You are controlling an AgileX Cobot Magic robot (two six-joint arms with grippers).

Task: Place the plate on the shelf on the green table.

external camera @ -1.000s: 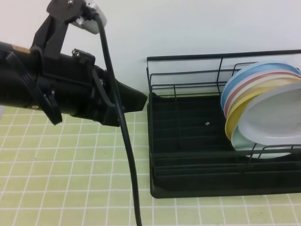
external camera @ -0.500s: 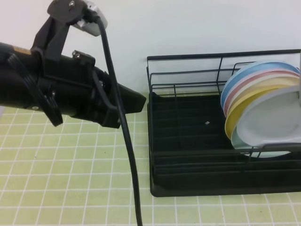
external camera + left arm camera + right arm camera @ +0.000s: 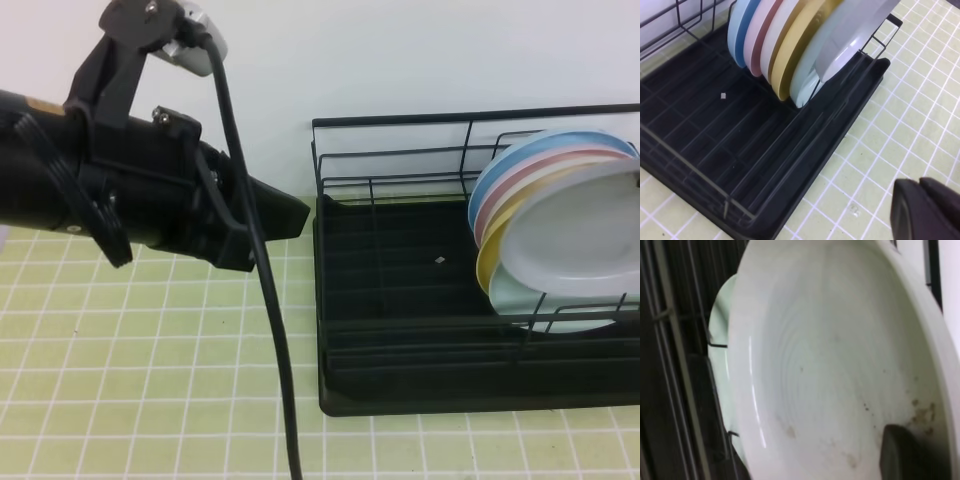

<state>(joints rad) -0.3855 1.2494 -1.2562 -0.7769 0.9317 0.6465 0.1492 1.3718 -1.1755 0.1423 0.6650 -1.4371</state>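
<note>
The pale grey plate (image 3: 570, 235) leans in the black wire shelf (image 3: 400, 330) at its right end, in front of a mint plate (image 3: 530, 302). It fills the right wrist view (image 3: 830, 365), showing faint rings and small specks. My right gripper (image 3: 925, 460) is shut on its rim, with one dark finger (image 3: 900, 455) lying on the plate's inner face; the other finger is hidden behind the plate. My left gripper (image 3: 298, 212) hangs shut and empty, left of the shelf and above the green table (image 3: 150, 380). In the left wrist view the plate (image 3: 850, 35) tilts over the shelf's front rail.
Blue (image 3: 560, 145), pink, cream, yellow (image 3: 490, 255) and mint plates stand in a row at the shelf's right end. The shelf's left part (image 3: 715, 145) holds only a small white speck (image 3: 440, 262). A black cable (image 3: 275, 350) hangs from the left arm. A white wall stands behind.
The grey plate has risen and tipped more upright against the mint plate, now covering more of the yellow plate. The left arm has not moved.
</note>
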